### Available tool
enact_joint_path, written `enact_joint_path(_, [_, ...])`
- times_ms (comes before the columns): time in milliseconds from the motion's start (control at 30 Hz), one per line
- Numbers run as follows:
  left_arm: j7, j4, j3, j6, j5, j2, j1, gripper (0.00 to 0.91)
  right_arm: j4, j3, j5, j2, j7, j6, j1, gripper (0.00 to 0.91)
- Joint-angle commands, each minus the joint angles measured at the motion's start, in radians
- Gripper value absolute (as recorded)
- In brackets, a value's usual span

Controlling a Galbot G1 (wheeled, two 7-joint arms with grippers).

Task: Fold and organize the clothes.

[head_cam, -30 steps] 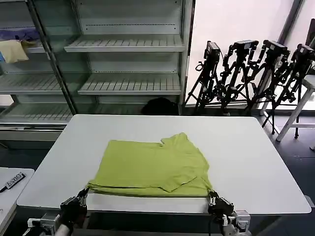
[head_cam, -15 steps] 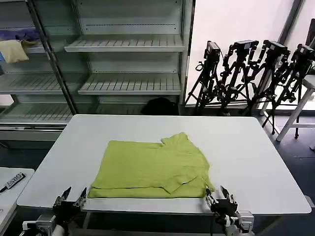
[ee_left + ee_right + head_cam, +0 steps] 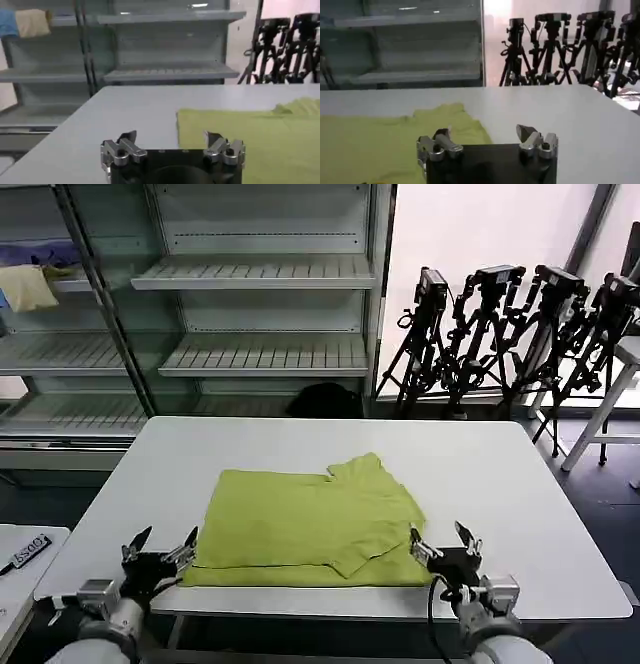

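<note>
Lime-green cotton lies partly folded at the near middle of the white table [image 3: 520,484]: the T-shirt [image 3: 310,529] forms a rough rectangle, with one sleeve turned over its right part and its front hem close along the table's near edge.

At the near left corner of that hem the left gripper [image 3: 160,549] hovers with its fingers spread wide, gripping nothing; in the left wrist view [image 3: 172,145] the cloth's edge runs up between the two fingertips, nearer the inner one. The arm comes up from below the table's front edge, wrist low and level, fingers aimed away from the robot across the tabletop.

At the near right corner the right gripper [image 3: 443,546] mirrors it — fingers apart, empty, low over the hem. Its wrist view [image 3: 485,137] shows one finger above green cloth and the other above bare table.

The step in hand looks like bringing both grippers over the shirt's sides for the next fold. To do it well, each gripper should probably straddle every layer at its side and close at the same time — a pinch of the top layer alone could pull the fold open. Lifting both sides evenly should keep the crease straight.
</note>
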Motion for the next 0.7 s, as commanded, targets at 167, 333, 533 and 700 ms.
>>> enact_joint_path(167, [0.079, 0.238, 0.132, 0.052, -0.038, 0.155, -0.351, 0.907, -0.36, -0.076, 0.039, 0.01, 0.014, -0.015, 0.38, 0.907])
enact_joint_path(333, [0.111, 0.354, 0.207, 0.053, -0.047, 0.224, -0.475, 0.907, -0.502, -0.108, 0.064, 0.013, 0.016, -0.017, 0.517, 0.907])
enact_joint_path(533, [0.151, 0.506, 0.285, 0.053, -0.063, 0.26, -0.59, 0.907, -0.661, -0.126, 0.057, 0.025, 0.009, -0.017, 0.616, 0.907])
enact_joint_path(700, [0.173, 0.602, 0.328, 0.053, -0.064, 0.258, -0.655, 0.907, -0.771, -0.133, 0.018, 0.044, -0.011, -0.016, 0.681, 0.907])
